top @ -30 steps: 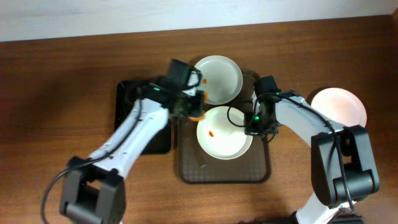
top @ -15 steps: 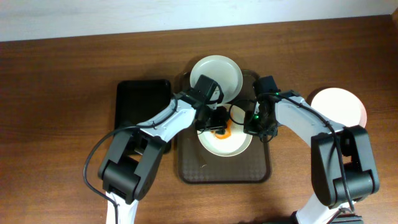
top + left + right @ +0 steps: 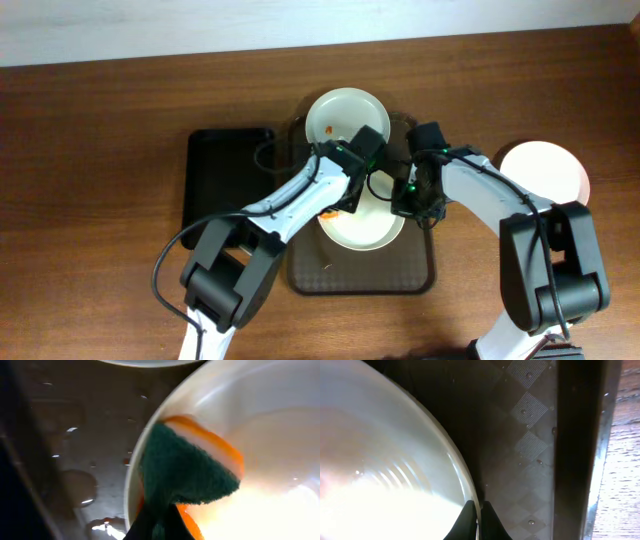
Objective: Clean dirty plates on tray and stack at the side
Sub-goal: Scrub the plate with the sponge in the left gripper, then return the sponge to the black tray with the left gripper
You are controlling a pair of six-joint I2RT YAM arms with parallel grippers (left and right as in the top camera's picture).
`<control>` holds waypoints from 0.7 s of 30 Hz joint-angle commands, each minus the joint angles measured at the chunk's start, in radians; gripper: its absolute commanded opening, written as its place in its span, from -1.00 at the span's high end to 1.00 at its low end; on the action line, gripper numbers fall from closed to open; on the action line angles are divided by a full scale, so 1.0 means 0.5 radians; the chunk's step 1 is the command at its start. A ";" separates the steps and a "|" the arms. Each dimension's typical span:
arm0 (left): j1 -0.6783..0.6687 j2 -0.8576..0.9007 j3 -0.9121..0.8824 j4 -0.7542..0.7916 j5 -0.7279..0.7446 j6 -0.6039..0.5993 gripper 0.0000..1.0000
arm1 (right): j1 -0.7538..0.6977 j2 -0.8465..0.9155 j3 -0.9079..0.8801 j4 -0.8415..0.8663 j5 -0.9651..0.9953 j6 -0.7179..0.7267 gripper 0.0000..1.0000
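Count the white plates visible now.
3. Far plate at the tray's back end; middle plate mid-tray; third plate on the table, right of the tray. None seems hidden.

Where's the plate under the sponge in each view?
Overhead: front plate at centre, mid-tray.
Left wrist: front plate fills the right half, sponge on its rim.
Right wrist: front plate fills the left, rim pinched in the right gripper.
Shared landmark: the brown tray beneath it.
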State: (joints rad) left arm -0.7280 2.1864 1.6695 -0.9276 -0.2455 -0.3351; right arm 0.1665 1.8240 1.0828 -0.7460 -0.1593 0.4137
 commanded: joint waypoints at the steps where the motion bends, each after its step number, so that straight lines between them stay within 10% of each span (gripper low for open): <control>1: 0.040 0.032 0.105 -0.146 -0.404 -0.040 1.00 | -0.006 0.034 -0.022 -0.043 0.188 0.037 0.92; 10: 0.415 -0.013 0.938 -0.935 -0.148 -0.111 1.00 | -0.009 0.034 -0.022 -0.063 0.186 -0.052 0.92; 21: 1.316 -0.046 0.304 -0.570 0.842 0.515 0.92 | -0.008 0.034 -0.022 -0.049 0.163 -0.297 0.90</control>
State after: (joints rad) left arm -0.0978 2.1803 1.9285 -1.2648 -0.0132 -0.2001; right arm 0.1658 1.8240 1.0874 -0.7654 -0.1421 0.3019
